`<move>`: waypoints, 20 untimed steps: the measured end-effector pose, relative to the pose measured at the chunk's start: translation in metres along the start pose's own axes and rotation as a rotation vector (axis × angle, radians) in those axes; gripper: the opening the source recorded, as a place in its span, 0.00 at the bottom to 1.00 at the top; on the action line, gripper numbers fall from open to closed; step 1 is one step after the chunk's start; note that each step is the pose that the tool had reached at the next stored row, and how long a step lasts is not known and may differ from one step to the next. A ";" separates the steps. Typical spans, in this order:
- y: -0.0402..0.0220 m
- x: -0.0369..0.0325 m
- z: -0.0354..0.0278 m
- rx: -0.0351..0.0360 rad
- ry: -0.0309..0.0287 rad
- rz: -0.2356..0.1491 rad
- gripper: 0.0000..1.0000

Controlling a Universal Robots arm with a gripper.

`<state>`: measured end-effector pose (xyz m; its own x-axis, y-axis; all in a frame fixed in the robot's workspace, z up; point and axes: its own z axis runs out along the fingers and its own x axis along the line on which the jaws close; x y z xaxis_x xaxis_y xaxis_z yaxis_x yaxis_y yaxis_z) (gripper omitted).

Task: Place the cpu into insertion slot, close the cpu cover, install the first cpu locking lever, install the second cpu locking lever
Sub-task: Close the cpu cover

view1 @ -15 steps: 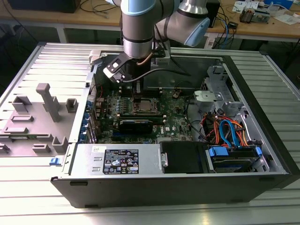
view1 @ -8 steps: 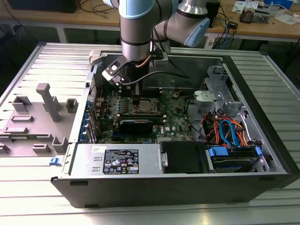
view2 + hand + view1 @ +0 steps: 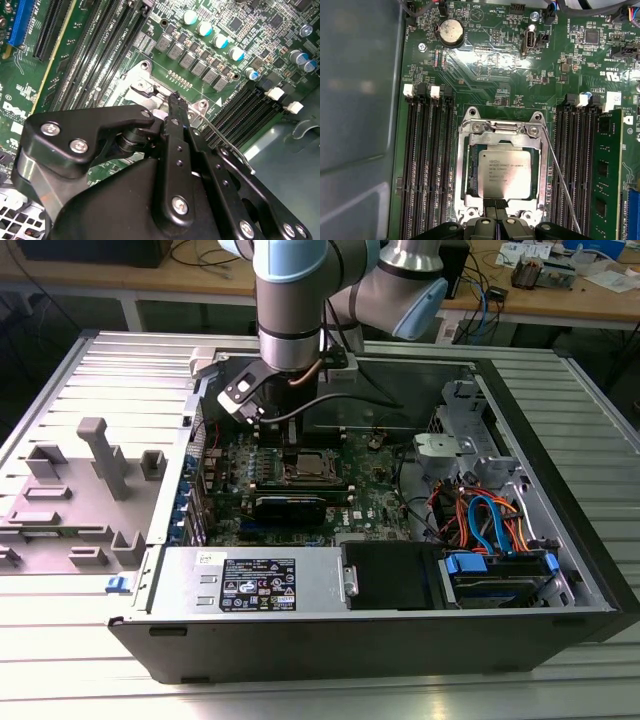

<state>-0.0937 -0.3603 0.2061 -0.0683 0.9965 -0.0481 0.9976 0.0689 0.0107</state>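
The cpu [image 3: 504, 172], a square chip with a dull silver top, lies flat in the insertion slot [image 3: 309, 472] on the green board. The silvery cpu cover [image 3: 461, 170] lies down around it, and the chip shows through its window. A thin wire locking lever [image 3: 563, 187] slants away from one side of the socket, free of the frame. My gripper [image 3: 496, 204] is shut, its black fingertips together at the cover's edge by the chip. In the second wrist view the gripper [image 3: 174, 98] touches the socket's metal rim [image 3: 142, 82]. From the exterior view, the gripper [image 3: 293, 458] hangs straight over the socket.
Long black memory slots [image 3: 427, 165] flank the socket, with a green memory module [image 3: 607, 170] standing in one. A coin battery [image 3: 450, 32] sits further along the board. The case holds a power supply [image 3: 250, 585] and a drive cage with cables [image 3: 490, 525]. A grey fixture [image 3: 90, 490] lies outside.
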 end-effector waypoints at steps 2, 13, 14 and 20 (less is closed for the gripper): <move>0.0001 0.0000 0.0000 -0.0002 0.0020 0.000 0.11; -0.0013 -0.0026 -0.0030 -0.0002 0.0018 0.000 0.11; -0.0013 -0.0028 -0.0027 -0.0003 0.0019 0.000 0.11; -0.0015 -0.0030 0.0010 0.0004 0.0009 0.000 0.11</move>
<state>-0.0950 -0.3634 0.2053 -0.0686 0.9965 -0.0472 0.9976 0.0691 0.0103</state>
